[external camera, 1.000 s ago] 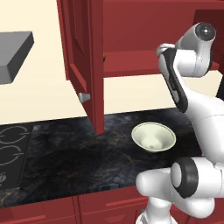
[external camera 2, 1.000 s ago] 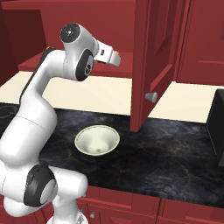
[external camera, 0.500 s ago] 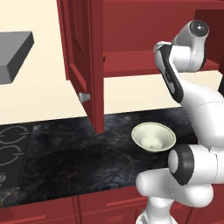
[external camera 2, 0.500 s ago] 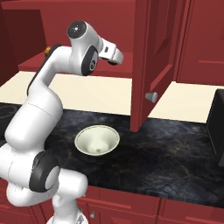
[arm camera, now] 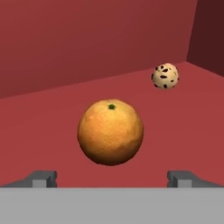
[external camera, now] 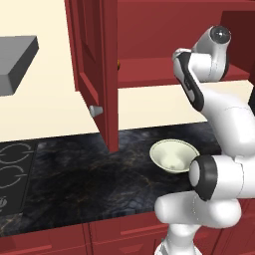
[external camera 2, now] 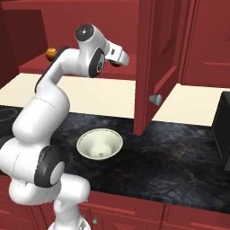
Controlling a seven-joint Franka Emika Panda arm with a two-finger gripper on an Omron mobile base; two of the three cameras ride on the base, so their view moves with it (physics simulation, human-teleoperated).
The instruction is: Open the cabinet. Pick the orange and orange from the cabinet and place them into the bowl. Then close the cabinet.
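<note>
Arm (external camera 2: 54,94) raised, elbow high; end effector (arm camera: 112,178) level, jaws wide apart, holding nothing.

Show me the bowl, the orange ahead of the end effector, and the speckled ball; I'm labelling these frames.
bowl (external camera 2: 88,140): right base view, on its pale left rim.
orange (arm camera: 110,131): hand view, middle of its skin.
speckled ball (arm camera: 165,76): hand view, centre of the ball, on the shelf beyond the orange.

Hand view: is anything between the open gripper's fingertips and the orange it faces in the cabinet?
No. In the hand view only bare red cabinet shelf lies between the gripper and the orange. The speckled ball sits farther back, off to one side.
</note>
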